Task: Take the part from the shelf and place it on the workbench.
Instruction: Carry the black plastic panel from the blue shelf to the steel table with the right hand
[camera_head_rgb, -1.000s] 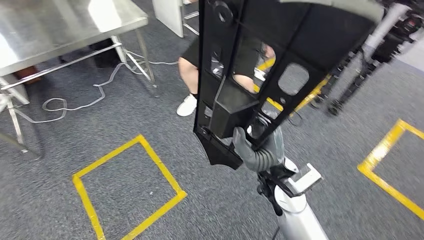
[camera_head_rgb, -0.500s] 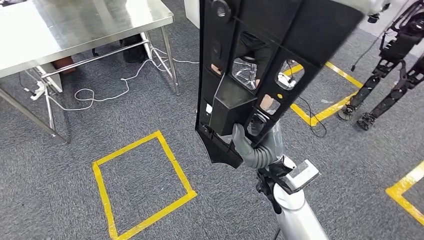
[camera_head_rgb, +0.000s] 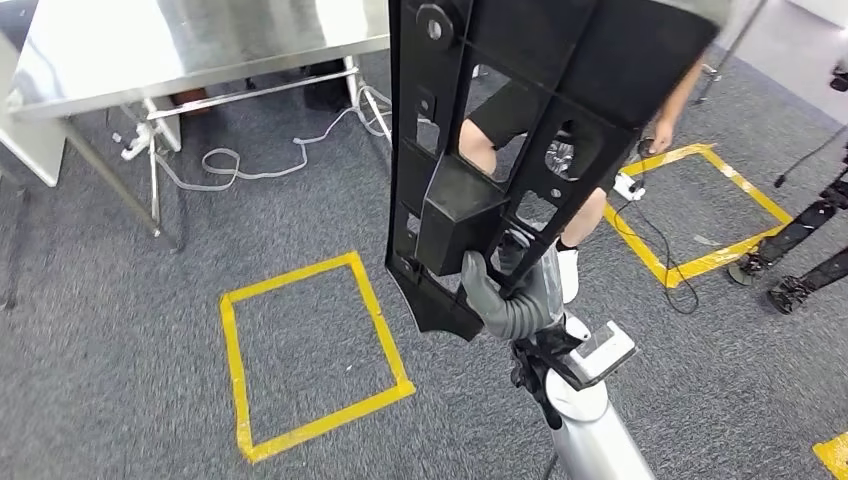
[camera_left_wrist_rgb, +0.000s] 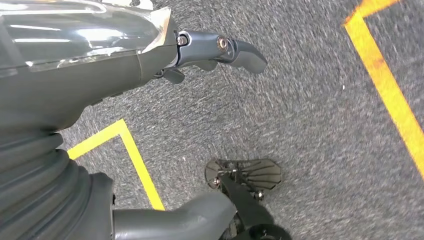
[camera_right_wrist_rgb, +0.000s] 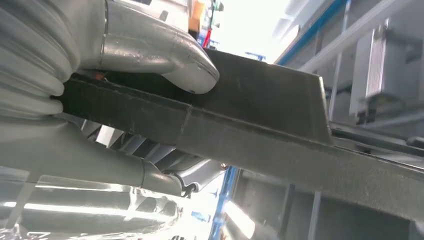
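Item: black part (camera_head_rgb: 500, 120), a long flat plastic moulding with cut-outs and a boxy block near its lower end. Held upright in front of the robot, clear of the floor; no longer on any shelf.

Holder: right hand (camera_head_rgb: 512, 300), thumb and fingers closed around the part's lower end just below the block. The right wrist view shows the thumb (camera_right_wrist_rgb: 165, 55) pressed on one face of the part (camera_right_wrist_rgb: 300, 145) and fingers on the other.

Left hand (camera_left_wrist_rgb: 150, 50): hangs over grey carpet, fingers apart, holding nothing.

Workbench (camera_head_rgb: 180, 45): steel-topped table, well apart from the part, beyond and to its left in the head view.

Also near the part: yellow taped square (camera_head_rgb: 310, 350) on the carpet to its left; a person's legs (camera_head_rgb: 575, 225) behind it.

Status: pick-up done; carrying appears under way. Remaining: reach the workbench, lay the part on its top, release.
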